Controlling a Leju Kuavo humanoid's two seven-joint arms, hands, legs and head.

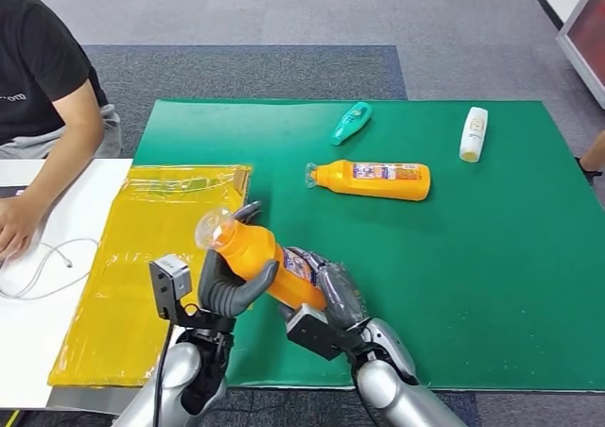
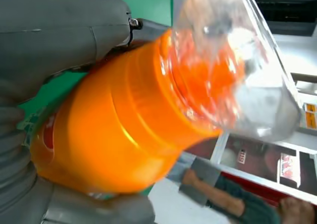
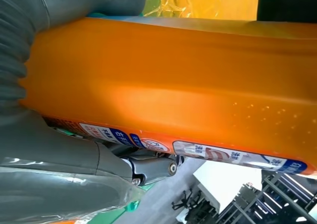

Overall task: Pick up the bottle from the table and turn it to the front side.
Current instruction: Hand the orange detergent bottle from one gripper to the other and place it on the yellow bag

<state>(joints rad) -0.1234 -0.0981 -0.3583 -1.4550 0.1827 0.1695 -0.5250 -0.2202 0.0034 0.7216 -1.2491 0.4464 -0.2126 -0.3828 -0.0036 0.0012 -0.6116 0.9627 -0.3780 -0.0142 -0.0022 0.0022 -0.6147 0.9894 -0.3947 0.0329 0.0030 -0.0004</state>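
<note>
Passing the bottle from the right hand to the left looks like the step in hand: the left hand (image 1: 232, 285) wraps the neck end of the orange bottle (image 1: 260, 257) and the right hand (image 1: 336, 299) clasps its base, so it hangs tilted above the green surface (image 1: 499, 285) at about 7 o'clock, clear cap toward 10 o'clock. Next, I judge, the label must roll to the front without either grip slipping. At 12 to 2 o'clock lie a second orange bottle (image 1: 371, 179), a teal bottle (image 1: 351, 123) and a white bottle (image 1: 474, 133); their contents cannot be told.
</note>
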